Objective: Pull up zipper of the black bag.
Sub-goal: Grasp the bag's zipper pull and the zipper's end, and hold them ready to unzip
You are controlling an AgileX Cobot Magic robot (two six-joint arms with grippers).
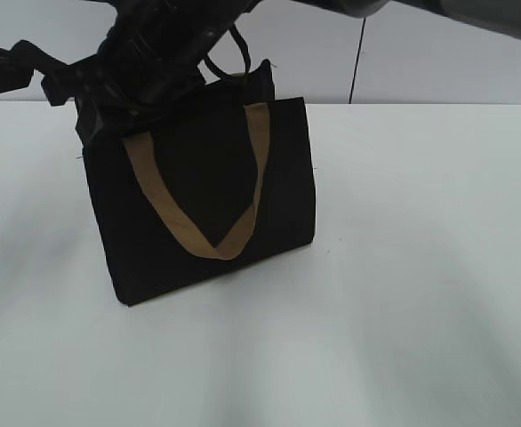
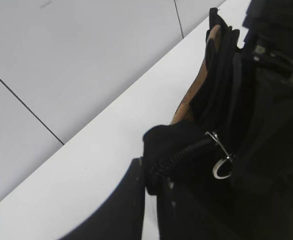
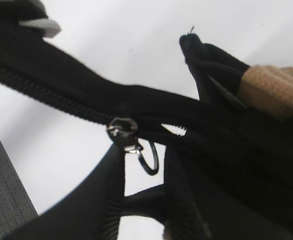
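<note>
Nearest the right wrist camera, the zipper (image 3: 122, 131) runs as a dark toothed track across the bag's top rim, its silver slider sitting partway along with a small ring hanging below it. On 1 side of the slider the track looks joined; on the other the 2 halves split apart and white table shows through the gap. So the pull seems begun but not finished.

The right gripper (image 3: 144, 200) has its 2 fingers just under the slider, 1 on each side of the ring; whether they pinch anything I cannot tell.

The left gripper (image 2: 149, 175) is at the bag's end by a silver ring; its grip cannot be judged either.

The black bag (image 1: 207, 196) stands upright on the white table (image 1: 420, 267), a tan handle (image 1: 198, 240) drooping down its front, both arms crowded over its top left corner.
</note>
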